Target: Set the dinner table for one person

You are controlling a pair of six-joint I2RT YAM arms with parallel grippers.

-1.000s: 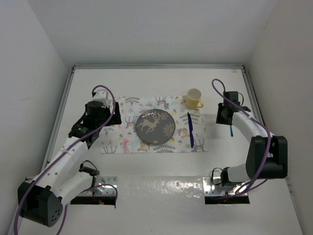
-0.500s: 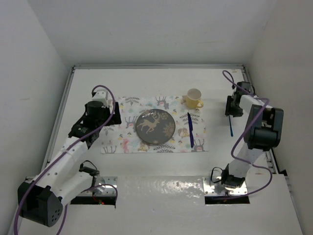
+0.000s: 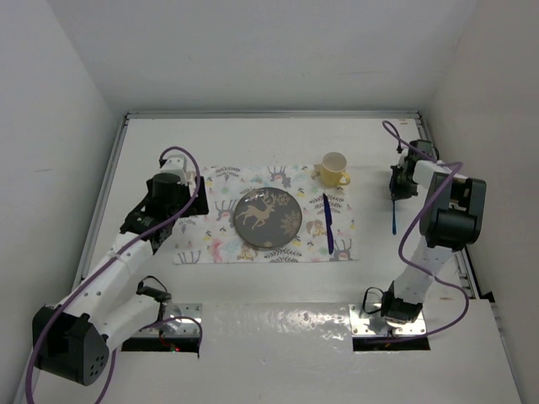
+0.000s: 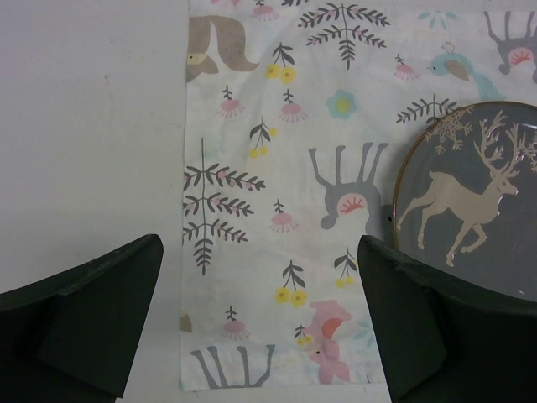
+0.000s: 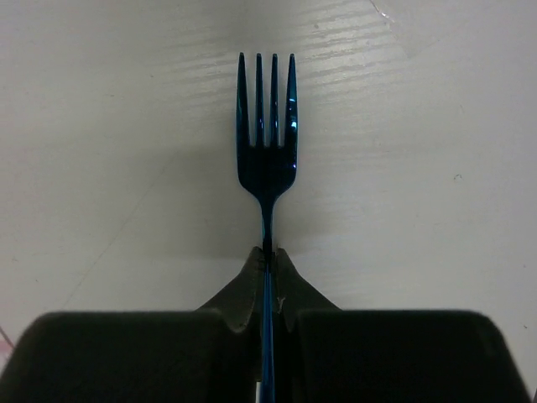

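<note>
The white dinner table (image 3: 253, 143) holds a cloth placemat (image 3: 202, 244) printed with animals. On the mat lie a grey deer plate (image 3: 268, 217) and, right of it, a blue utensil (image 3: 328, 223). A yellow cup (image 3: 333, 170) stands at the mat's far right corner. My right gripper (image 3: 402, 181) is right of the mat and shut on a blue fork (image 3: 394, 217). In the right wrist view the fork (image 5: 267, 109) points away from the gripper (image 5: 267, 256), above bare table. My left gripper (image 4: 260, 327) is open and empty over the mat's left edge, with the plate (image 4: 478, 201) beside it.
White walls close in the table on the left, far and right sides. A thin metal rail (image 3: 108, 181) runs along the table's edge. The two arm bases (image 3: 392, 320) sit at the near edge.
My right arm has folded back toward the right wall, and its gripper has just closed on the fork. The left arm has barely moved.
</note>
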